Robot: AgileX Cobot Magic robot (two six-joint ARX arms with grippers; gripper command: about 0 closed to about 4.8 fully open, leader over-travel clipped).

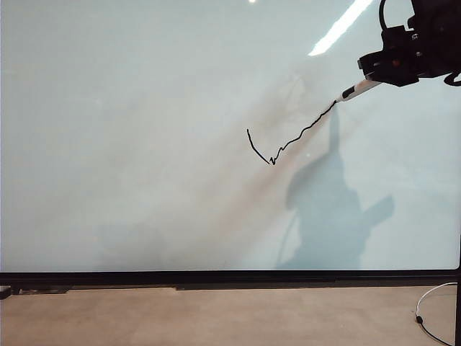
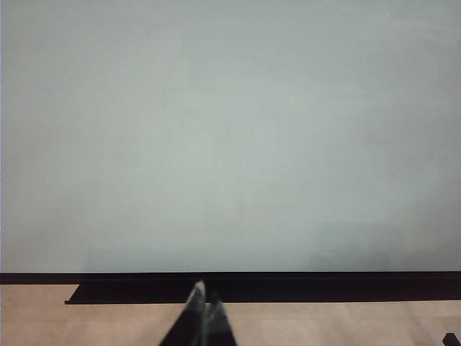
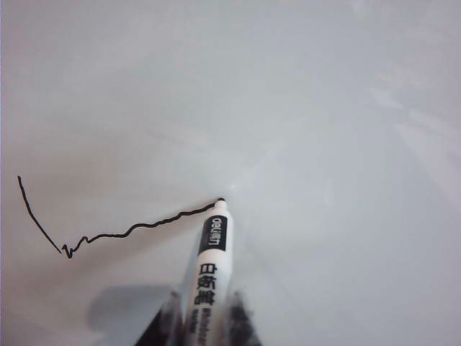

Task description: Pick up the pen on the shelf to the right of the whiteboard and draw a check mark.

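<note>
Whiteboard (image 1: 144, 180) fills background. Right gripper (image 3: 205, 317), near its upper right, clamps pen (image 3: 210, 267); tip at top end of check mark (image 1: 288, 142) long stroke, so I judge drawing nearly complete. Left gripper (image 2: 204, 317) parked low by frame, fingers together, empty.

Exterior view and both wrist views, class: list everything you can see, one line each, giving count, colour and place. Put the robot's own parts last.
whiteboard: one, glossy white-grey with a black bottom edge, fills the scene.
check mark: one, black, wavy, centre-right on the board.
pen: one, white with black band, tip at the mark's upper end.
cable: one, white, lower right.
right gripper: black, shut on the pen, upper right.
left gripper: black, shut, below the board.
</note>
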